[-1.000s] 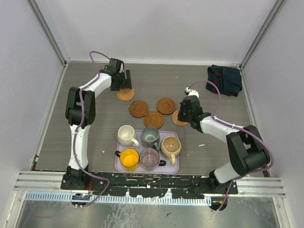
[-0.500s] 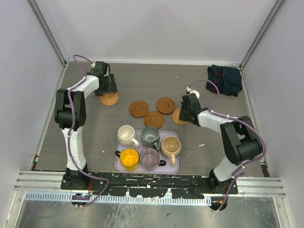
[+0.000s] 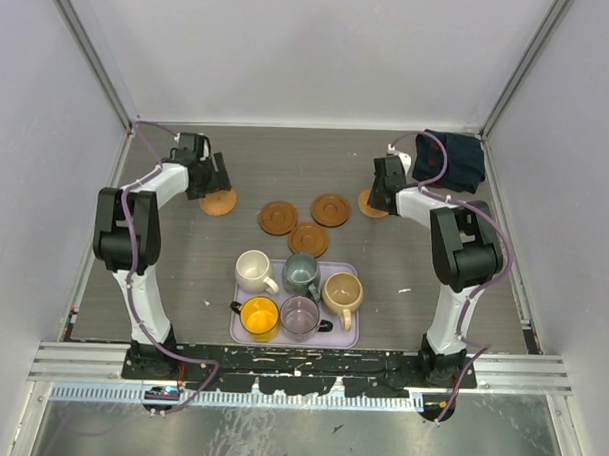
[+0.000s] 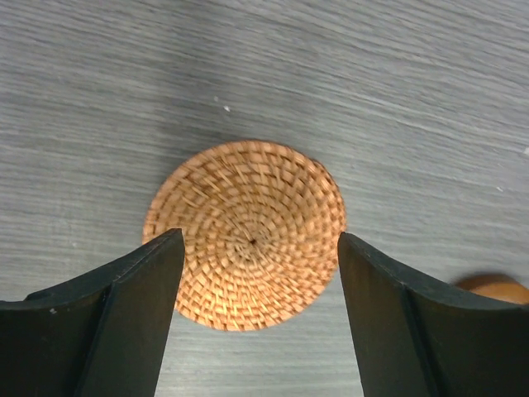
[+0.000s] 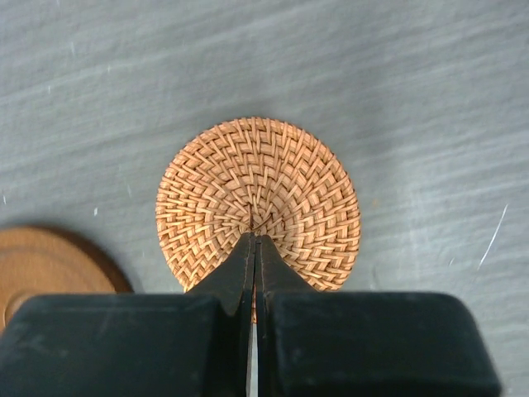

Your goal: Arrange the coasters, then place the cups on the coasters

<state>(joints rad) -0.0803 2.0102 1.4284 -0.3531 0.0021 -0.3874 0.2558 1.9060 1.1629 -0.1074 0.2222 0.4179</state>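
Right claw [image 5: 254, 241] swung farther back, closed tips on woven coaster [image 5: 258, 186]

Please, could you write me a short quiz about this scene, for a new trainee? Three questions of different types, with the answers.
1. True or false: all five cups stand in the tray.
2. Which gripper is shut? A) left B) right C) neither
3. Fill in: ___ of the coasters are woven.
Key: 1 true. 2 B: the right gripper is shut, the left gripper open. 3 two: a woven coaster below each gripper.
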